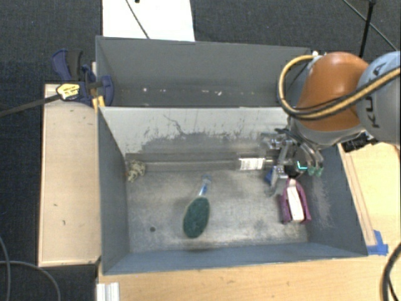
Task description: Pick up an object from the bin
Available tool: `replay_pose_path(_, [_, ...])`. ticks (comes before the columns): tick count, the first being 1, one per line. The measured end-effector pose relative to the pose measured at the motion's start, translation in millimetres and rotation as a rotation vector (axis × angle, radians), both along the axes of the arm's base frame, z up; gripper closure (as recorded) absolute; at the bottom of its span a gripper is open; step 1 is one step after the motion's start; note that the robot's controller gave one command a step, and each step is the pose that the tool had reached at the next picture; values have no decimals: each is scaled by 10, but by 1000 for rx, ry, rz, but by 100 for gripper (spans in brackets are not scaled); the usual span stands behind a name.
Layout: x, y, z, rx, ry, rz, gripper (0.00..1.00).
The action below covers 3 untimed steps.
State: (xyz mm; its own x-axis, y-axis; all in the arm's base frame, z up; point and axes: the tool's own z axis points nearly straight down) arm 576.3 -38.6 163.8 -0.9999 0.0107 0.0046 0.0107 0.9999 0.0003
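Your gripper [285, 178] is low in the right end of the bin [113, 187], close to the floor, under the arm's orange cover [332, 89]. You cannot tell from this view whether it is apart or together; the metal parts there run into one another. Nothing can be seen clamped in it.

Nearest to it is a purple and white packet-like thing [293, 204], lying flat on the floor near the right wall. Its upper end lies just beside the gripper, and whether the two touch is unclear. A small blue piece [269, 177] shows at the gripper's left side.

A long grey rod [188, 164] lies along the foot of the back wall, its right end reaching towards the gripper. A dark green brush with a blue handle [197, 215] lies mid-floor, well apart from the gripper.
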Motion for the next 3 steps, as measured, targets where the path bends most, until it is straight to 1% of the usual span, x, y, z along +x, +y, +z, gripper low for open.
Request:
replay_pose_path(1, [-359,-708,-750,-1,-5,-119,0])
replay_pose_path(2, [-628,-967,-837,19,-23,-1,0])
replay_pose_path(3, [-572,-898,-894,22,-9,550,0])
